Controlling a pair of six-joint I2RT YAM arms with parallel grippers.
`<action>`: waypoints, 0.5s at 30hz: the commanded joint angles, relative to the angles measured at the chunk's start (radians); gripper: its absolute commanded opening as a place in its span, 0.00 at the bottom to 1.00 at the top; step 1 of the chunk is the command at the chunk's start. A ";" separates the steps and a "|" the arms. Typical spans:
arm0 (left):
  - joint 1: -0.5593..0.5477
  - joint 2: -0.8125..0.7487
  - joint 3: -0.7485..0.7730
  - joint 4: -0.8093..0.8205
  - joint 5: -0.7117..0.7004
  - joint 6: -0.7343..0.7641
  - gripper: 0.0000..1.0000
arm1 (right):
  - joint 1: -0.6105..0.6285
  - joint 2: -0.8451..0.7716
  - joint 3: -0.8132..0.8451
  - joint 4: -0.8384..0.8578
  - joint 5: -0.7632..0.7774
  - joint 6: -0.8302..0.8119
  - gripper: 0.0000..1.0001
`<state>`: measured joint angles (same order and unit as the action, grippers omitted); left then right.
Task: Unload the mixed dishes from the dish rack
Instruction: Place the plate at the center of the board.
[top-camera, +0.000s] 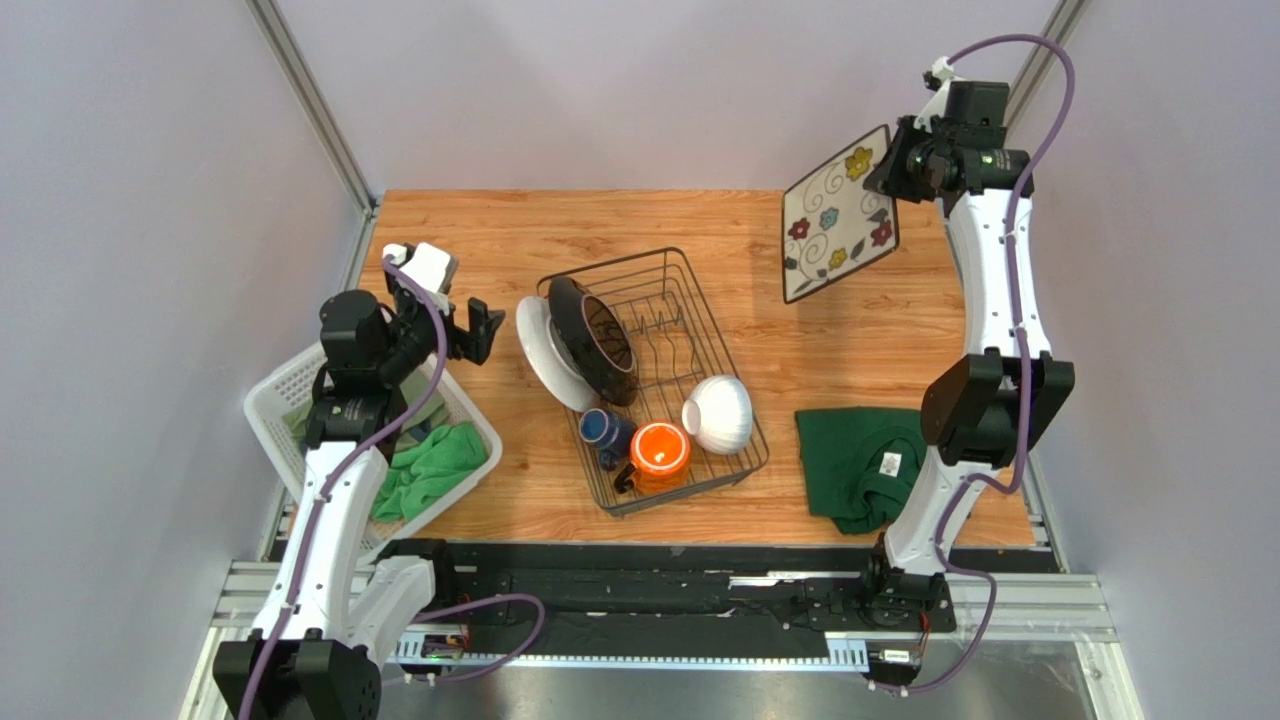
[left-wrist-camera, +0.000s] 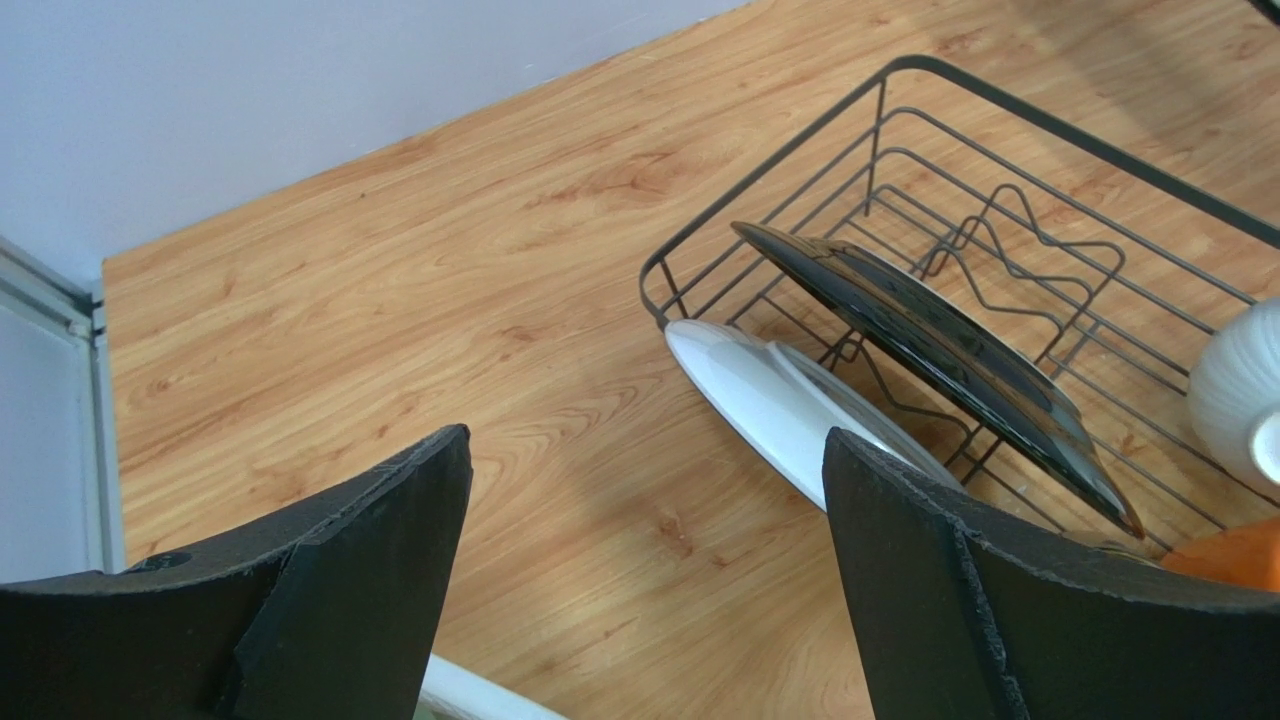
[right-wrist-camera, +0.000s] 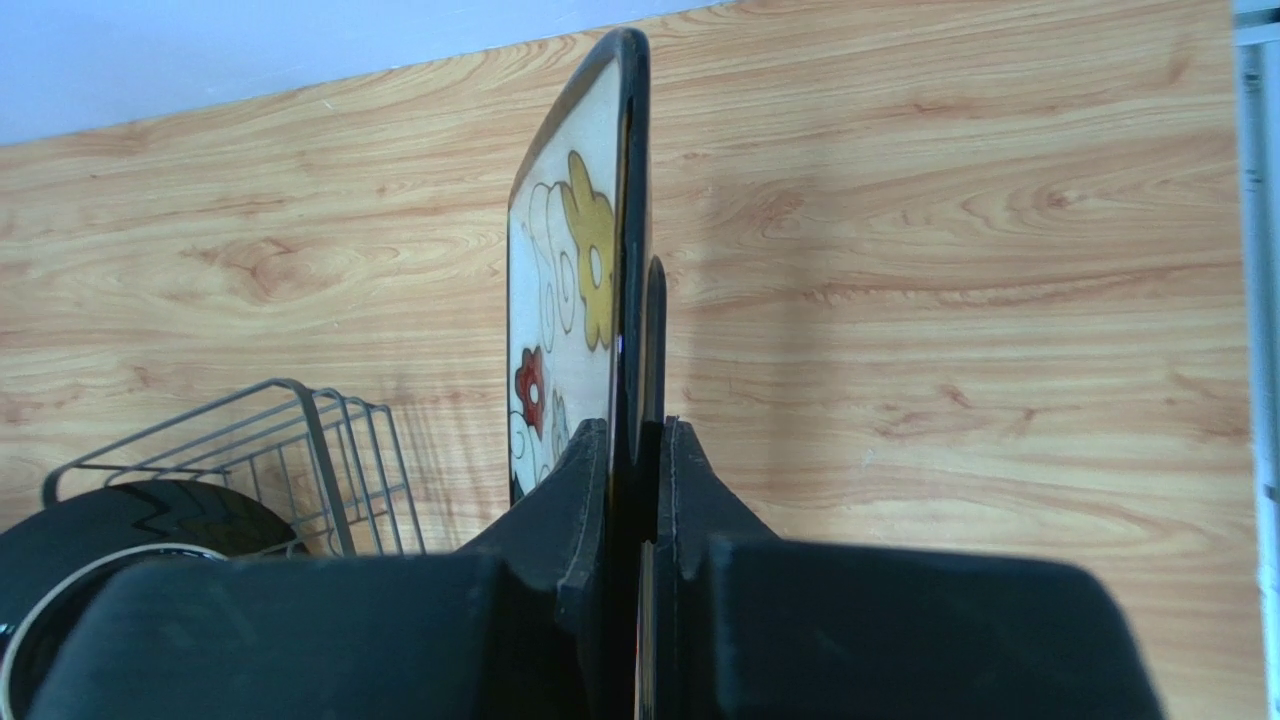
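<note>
Bright, even light throughout; the plate casts a soft shadow beside it on the table; views sharp.

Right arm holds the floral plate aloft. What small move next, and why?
Probably lower the right gripper and lay the square floral plate on the bare table below: it is clamped by its edge, out of the dish rack, with open wood beneath.

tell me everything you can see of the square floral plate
The floral plate is square with rounded corners. Its cream face carries dark swirls and red, yellow and dark flowers inside a thin dark rim, and it looks like glazed ceramic. It is out of the rack and raised over the table's far right corner, its face showing to the top camera. The shut right gripper pinches one edge. Nothing else touches it.
</note>
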<state>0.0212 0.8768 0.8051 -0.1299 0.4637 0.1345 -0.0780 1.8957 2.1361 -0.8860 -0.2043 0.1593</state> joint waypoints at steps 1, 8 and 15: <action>0.000 -0.027 -0.015 0.029 0.061 0.028 0.95 | -0.062 0.019 0.004 0.260 -0.248 0.079 0.00; 0.000 -0.038 -0.033 0.046 0.076 0.034 0.95 | -0.111 0.118 -0.027 0.346 -0.369 0.072 0.00; 0.000 -0.033 -0.037 0.042 0.069 0.043 0.95 | -0.143 0.256 0.027 0.397 -0.471 0.074 0.00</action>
<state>0.0212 0.8528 0.7765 -0.1287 0.5156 0.1467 -0.2073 2.1357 2.0781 -0.6537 -0.5175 0.1829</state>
